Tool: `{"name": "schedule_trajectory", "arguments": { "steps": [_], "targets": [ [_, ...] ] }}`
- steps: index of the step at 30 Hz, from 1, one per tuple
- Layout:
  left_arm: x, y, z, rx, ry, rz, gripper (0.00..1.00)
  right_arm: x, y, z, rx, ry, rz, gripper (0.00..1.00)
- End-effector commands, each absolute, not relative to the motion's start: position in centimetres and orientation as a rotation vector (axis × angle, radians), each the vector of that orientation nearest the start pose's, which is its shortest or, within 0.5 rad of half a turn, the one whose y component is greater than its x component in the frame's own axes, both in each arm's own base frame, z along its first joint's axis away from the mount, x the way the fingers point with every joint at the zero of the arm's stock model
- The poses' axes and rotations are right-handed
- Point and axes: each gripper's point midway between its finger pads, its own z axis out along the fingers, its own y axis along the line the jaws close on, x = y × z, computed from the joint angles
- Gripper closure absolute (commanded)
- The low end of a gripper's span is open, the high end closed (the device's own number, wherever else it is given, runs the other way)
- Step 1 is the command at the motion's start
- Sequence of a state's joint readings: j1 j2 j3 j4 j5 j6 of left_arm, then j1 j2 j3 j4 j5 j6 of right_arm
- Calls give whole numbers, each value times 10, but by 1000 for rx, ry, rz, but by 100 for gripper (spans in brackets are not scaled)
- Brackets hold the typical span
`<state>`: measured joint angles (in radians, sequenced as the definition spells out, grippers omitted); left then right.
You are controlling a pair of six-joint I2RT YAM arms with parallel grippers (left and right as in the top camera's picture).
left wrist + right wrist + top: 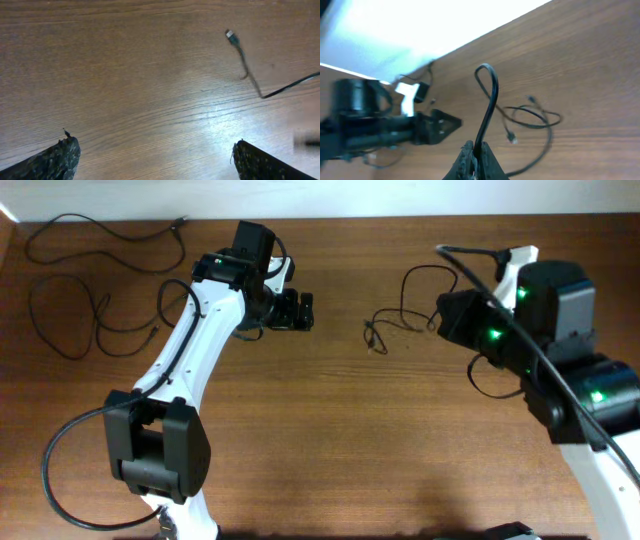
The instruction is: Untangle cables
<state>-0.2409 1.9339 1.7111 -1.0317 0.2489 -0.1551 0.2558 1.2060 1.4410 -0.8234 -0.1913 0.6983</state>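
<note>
Separation step, seemingly: your right gripper (476, 152) is clamped tight on one cable (495, 90) at centre-right, left gripper (155, 144) spread wide, empty; other cables (178, 223) upper left; next, probably draw it free.

Overhead cam looks down on table (350, 440); L wrist close above it, R wrist across.

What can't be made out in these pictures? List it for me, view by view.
- Right wrist: the right gripper is shut on the held cable and hides where it runs below. The left arm is blurred.
- Left wrist: the loose cable leaves by the right edge. A dark smear there is too blurred to name.
- Overhead: the right arm covers the right gripper, so its grip is hidden.
</note>
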Motion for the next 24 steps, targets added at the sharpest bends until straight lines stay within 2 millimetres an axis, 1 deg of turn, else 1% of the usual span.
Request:
{"name": "schedule_trajectory", "arguments": {
  "steps": [1,5,6,9,12,15,18,21,23,24],
  "targets": [
    [412,-170,142,209,2824,-635,1,329,131,357,446,2180,888,96],
    [407,-190,152,252,2790,-814,1,329,132,358,471,2174,905,96],
    [404,-195,156,307,2769,-863,1,329,132,357,471,2175,905,96],
    [391,-219,174,537,2643,-1086,1,327,134,355,453,2191,907,96],
    [379,-238,193,687,2505,-1273,1,324,139,353,423,2215,934,96],
    [369,-251,206,827,2371,-1379,1,322,140,351,416,2229,938,96],
    [363,-266,220,975,2197,-1431,1,320,142,347,417,2250,946,96],
    [376,-276,228,1036,2078,-1375,1,314,151,347,381,2274,1015,96],
    [382,-279,233,1057,2024,-1355,1,311,156,348,361,2283,1052,96],
    [381,-282,236,1069,1997,-1367,1,311,157,348,358,2284,1057,96]
  ]
}}
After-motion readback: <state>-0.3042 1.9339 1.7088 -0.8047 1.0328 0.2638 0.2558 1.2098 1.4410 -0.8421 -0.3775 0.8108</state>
